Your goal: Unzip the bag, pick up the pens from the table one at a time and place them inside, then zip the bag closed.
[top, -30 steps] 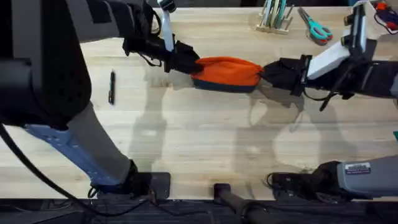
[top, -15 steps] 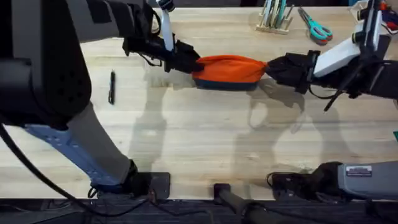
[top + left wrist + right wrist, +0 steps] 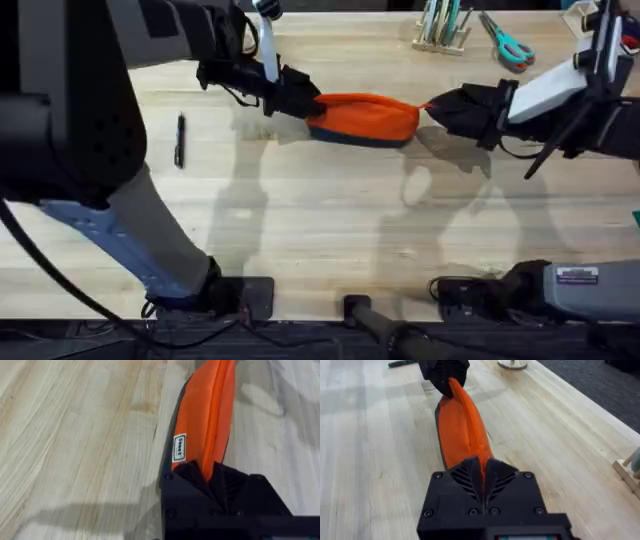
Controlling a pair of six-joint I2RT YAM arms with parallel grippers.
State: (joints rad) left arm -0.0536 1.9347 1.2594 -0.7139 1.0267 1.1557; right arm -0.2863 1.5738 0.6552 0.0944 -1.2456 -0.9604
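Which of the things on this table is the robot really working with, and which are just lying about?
In use: the bag, pinched at each end by the left gripper and right gripper.

Lying about: pen, scissors, wooden stand.

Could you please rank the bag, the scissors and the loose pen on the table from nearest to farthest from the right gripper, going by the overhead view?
1. The bag: the right gripper is clamped on its end, mid-table.
2. The scissors: at the table's far edge, near the right side.
3. The pen: farthest, lying on the left side, past the left gripper.
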